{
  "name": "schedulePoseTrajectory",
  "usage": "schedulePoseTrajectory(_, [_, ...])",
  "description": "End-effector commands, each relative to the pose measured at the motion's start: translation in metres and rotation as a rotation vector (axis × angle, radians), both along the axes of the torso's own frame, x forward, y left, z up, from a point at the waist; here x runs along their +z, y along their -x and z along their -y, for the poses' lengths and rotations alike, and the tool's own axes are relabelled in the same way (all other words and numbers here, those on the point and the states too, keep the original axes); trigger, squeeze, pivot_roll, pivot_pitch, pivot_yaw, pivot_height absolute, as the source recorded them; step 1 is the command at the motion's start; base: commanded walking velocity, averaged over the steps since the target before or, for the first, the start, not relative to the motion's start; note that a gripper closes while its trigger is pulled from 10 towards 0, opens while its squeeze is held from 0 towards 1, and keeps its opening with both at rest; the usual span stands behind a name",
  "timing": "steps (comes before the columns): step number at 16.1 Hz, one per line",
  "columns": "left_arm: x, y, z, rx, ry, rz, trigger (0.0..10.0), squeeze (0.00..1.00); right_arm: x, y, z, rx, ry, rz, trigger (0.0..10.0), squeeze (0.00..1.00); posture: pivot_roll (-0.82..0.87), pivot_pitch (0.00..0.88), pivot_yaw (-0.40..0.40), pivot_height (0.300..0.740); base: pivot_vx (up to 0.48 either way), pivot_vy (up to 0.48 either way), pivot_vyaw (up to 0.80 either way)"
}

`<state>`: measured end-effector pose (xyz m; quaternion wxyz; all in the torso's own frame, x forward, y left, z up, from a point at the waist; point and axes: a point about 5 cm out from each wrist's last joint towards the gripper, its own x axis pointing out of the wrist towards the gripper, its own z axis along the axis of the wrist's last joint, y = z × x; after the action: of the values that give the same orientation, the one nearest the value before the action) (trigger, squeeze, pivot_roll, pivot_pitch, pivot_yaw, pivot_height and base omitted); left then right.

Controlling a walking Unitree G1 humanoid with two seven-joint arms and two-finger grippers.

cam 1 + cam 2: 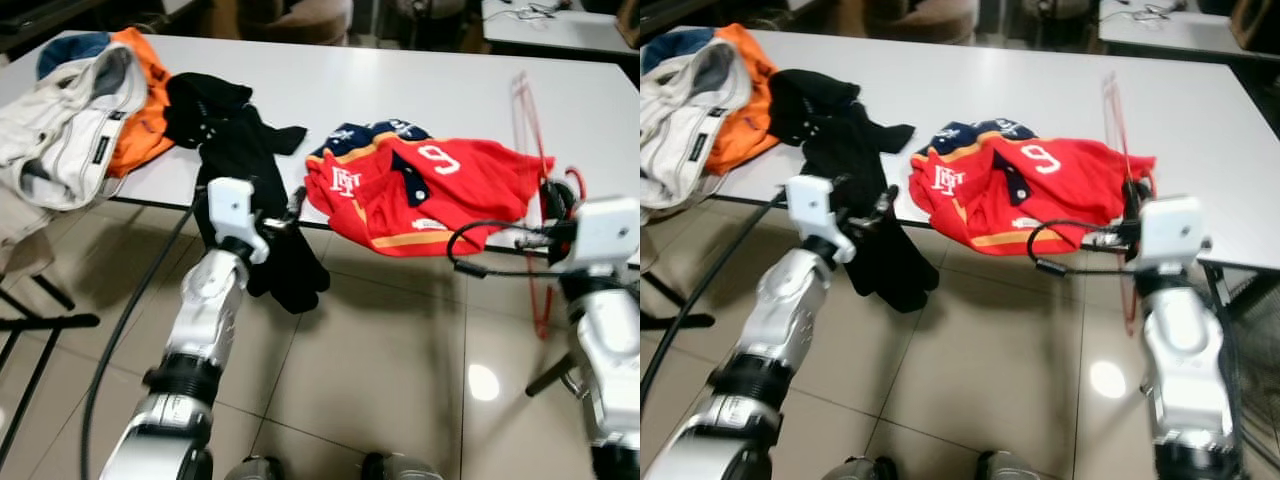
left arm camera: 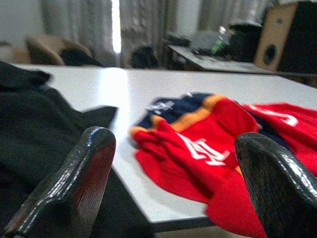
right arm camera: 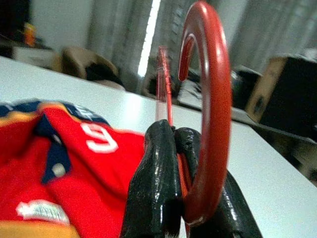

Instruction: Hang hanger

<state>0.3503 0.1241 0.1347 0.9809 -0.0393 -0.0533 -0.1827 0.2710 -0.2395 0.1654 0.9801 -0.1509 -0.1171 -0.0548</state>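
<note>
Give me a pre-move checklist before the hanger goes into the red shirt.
1. Right gripper shut on the red hanger at the base of its hook: ok.
2. Left gripper open: ok, it faces the red shirt at the table edge.
3. Shirt flat and collar opening exposed: not ok, it lies crumpled, partly over the edge.
4. Black garment apart from the shirt: ok, it lies beside it and hangs off the white table.
5. Hanger free of the shirt: cannot tell; its frame stands upright beside the shirt's right edge.
6. Rail to hang on: cannot tell.
</note>
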Motion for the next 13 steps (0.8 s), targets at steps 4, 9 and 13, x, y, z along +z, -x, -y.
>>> schedulePoseTrajectory(4, [-0.002, -0.014, 0.027, -0.135, -0.001, -0.088, 10.0, 0.00, -0.003, 0.016, -0.018, -0.101, 0.069, 0.130, 0.0, 0.00, -0.30, 0.099, 0.060, 0.740, 0.000, 0.000, 0.00])
schedulePoseTrajectory(9, [0.003, -0.012, 0.030, -0.113, 0.045, -0.018, 10.0, 0.00, -0.026, 0.024, -0.027, -0.107, 0.028, 0.079, 0.0, 0.00, -0.31, 0.089, 0.069, 0.740, 0.122, -0.147, 0.00])
schedulePoseTrajectory(13, [0.001, -0.013, 0.028, -0.061, 0.048, -0.010, 10.0, 0.00, -0.030, 0.019, -0.037, -0.050, 0.026, 0.074, 0.0, 0.00, -0.29, 0.088, 0.053, 0.740, 0.317, -0.276, 0.00])
